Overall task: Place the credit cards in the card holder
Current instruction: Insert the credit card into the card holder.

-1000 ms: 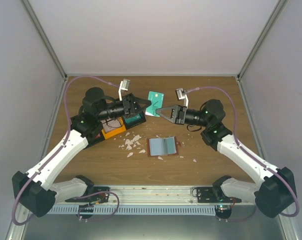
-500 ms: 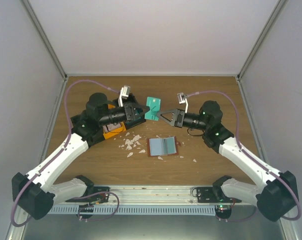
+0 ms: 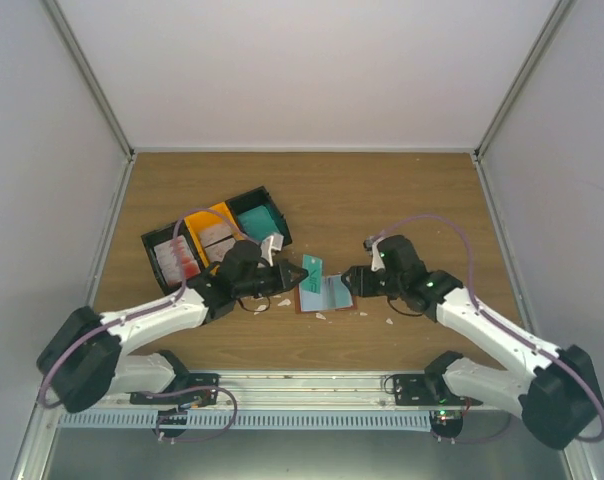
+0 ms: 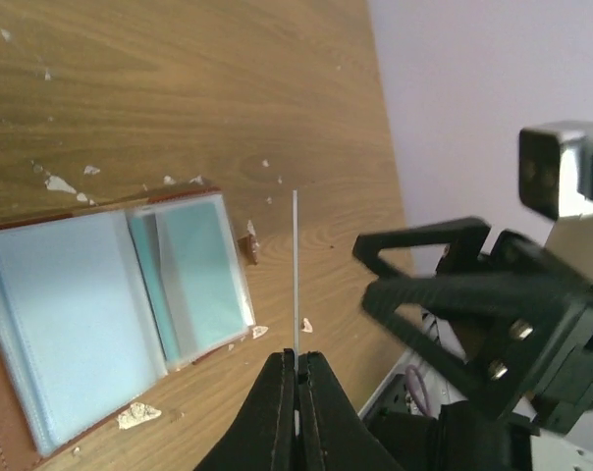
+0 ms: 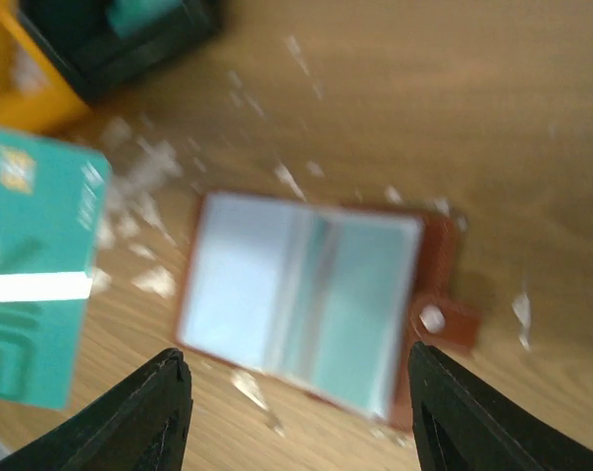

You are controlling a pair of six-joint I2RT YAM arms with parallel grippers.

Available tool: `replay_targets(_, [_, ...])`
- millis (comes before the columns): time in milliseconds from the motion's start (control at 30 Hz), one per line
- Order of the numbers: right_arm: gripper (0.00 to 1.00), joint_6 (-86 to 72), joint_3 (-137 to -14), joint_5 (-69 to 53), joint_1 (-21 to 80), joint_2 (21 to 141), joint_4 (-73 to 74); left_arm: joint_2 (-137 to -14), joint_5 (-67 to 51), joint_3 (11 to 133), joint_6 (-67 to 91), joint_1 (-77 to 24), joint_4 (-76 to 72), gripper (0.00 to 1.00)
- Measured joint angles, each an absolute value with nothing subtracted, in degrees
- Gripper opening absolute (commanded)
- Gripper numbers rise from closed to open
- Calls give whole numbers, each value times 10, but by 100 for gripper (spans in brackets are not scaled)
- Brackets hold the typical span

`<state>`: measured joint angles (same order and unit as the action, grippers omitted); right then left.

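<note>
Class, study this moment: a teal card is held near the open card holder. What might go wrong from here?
1. The left gripper pinches the teal card by one edge only; pushed against the card holder, it may pivot or slip.
2. The card holder lies loose, and the open right gripper hovers over it, apparently not pressing it, so it may slide.
3. Both grippers crowd the holder and may collide.

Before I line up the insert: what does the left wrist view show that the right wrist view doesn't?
Only left wrist: the thin teal credit card edge-on, pinched in the shut left jaws, with the open right jaws beside it. Only right wrist: that card's teal face with its white stripe, and the orange and black plastic bins. Both: the open reddish-brown leather card holder flat on the wooden table among small white scraps.
</note>
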<state>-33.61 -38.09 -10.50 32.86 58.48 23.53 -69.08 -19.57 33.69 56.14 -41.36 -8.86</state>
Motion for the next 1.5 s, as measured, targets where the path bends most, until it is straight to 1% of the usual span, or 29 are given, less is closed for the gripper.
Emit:
replay_targets(233, [56,-327,-366,-14,390,670,295,-806,-159,335,581,-451,-176,0])
replay_targets(333, [55,-337,-366,16,404,697,307,-828,-139,335,585,-465,-188,0])
replay_targets(533, [52,-350,-366,40,421,745,310,-836,-107,324,594,-476,-220,0])
replay_targets(833, [53,-369,-369,42,422,757,284,-837,-71,300,611,-477,-229,0])
replay_targets(967, [49,-384,-370,54,422,764,274,-841,-67,300,616,-477,-232,0])
replay_targets(1233, [38,-406,-372,76,422,801,265,-886,-69,292,634,-479,-263,0])
replay_targets(1500, [33,-422,-367,74,422,807,259,-912,-76,279,641,-479,-317,0])
